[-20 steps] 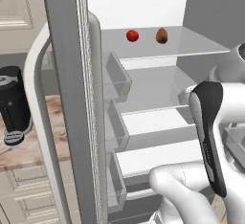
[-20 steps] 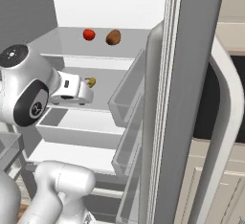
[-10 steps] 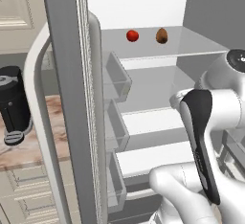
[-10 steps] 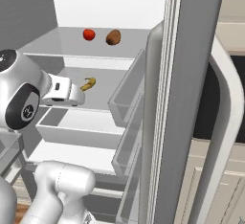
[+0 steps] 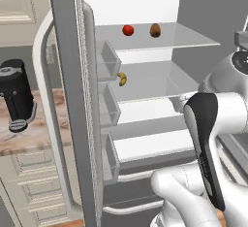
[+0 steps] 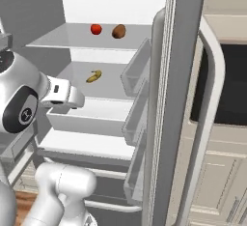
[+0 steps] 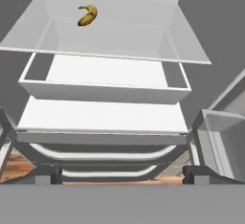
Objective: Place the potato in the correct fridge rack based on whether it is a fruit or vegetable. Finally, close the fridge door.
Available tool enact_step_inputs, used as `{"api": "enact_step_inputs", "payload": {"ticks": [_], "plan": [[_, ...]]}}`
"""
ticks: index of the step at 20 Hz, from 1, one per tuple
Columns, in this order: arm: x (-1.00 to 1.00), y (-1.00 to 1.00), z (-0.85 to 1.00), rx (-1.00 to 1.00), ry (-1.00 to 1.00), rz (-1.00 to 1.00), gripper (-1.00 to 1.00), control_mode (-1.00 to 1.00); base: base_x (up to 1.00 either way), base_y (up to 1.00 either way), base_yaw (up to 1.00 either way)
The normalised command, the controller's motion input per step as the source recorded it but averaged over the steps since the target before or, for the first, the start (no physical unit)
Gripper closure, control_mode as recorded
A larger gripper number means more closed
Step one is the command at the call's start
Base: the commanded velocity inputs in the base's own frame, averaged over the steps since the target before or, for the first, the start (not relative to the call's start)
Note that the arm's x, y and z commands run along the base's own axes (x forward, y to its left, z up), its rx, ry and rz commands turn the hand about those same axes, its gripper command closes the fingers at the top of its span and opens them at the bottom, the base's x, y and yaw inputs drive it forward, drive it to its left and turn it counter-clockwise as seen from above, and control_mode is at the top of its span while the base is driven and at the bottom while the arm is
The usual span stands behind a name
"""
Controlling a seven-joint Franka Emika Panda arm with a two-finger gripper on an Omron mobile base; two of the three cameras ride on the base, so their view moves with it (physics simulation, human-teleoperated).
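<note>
Below the second shelf, the gripper (image 6: pixel 77 100) hangs with jaws released and nothing in them. Up on the top fridge rack (image 5: pixel 186 38) the potato (image 5: pixel 155 30) sits beside a red fruit (image 5: pixel 128 30), a banana (image 5: pixel 122 78) one shelf lower — placing looks done. Closing remains: the arm must clear the opening and push the fridge door (image 5: pixel 72 100) shut. Beyond it — a stone countertop (image 5: pixel 24 136) with a black appliance (image 5: pixel 17 95).

The potato (image 5: pixel 155 30) — small, brown, oval — lies on the fridge rack (image 5: pixel 193 39), the pale uppermost shelf, near its back — nothing holds it.
</note>
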Motion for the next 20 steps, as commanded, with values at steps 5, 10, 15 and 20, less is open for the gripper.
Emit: {"api": "enact_step_inputs", "payload": {"ticks": [5,10,15,20], "plan": [[0.0,0.0,0.0,0.0,0.0,0.0,-1.0,1.0,-0.58,-0.05,0.0],[0.0,0.0,0.0,0.0,0.0,0.0,-1.0,1.0,-0.46,-0.04,0.0],[0.0,0.0,0.0,0.0,0.0,0.0,-1.0,1.0,-0.4,-0.02,0.0],[0.0,0.0,0.0,0.0,0.0,0.0,-1.0,1.0,-0.38,0.0,0.0]]}}
